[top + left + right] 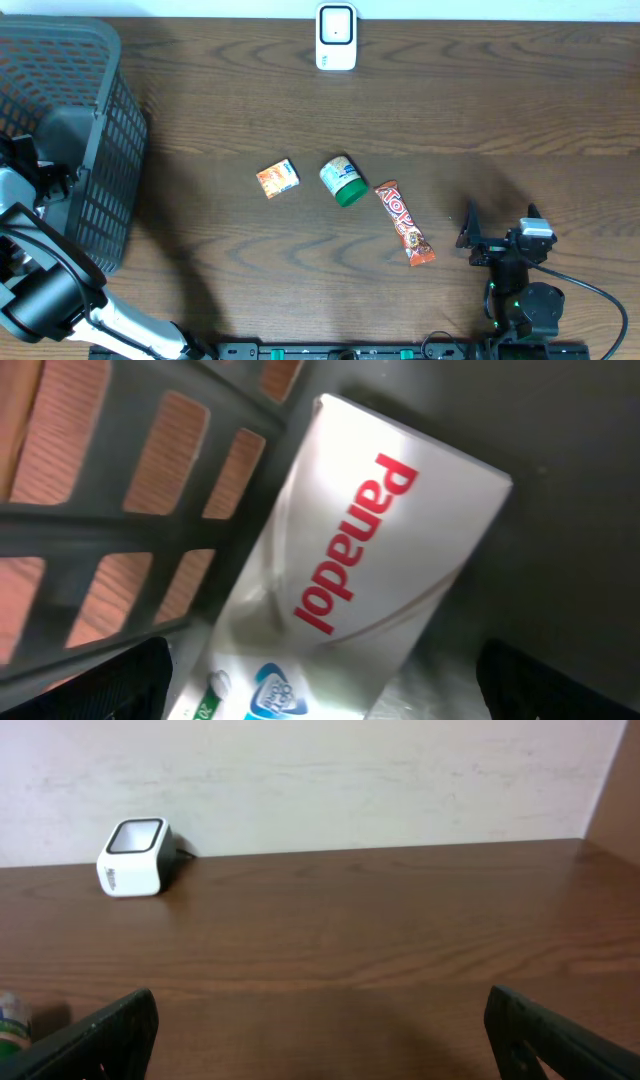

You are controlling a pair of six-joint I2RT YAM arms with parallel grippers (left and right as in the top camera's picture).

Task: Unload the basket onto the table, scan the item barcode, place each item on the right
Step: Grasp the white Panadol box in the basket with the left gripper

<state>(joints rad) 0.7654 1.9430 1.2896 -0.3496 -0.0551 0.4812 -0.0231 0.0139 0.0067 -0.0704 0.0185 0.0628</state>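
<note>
the left claw (330,685) hangs wide open, gripping nothing, over the panadol box (370,550) lying tilted in the basket (110,150) at the overhead's left edge. i'd square the claw across its narrow sides, clear of the mesh wall, before closing. its barcode isn't visible and its lower end is cut off. the right claw (500,228), lower right, is open and empty
</note>
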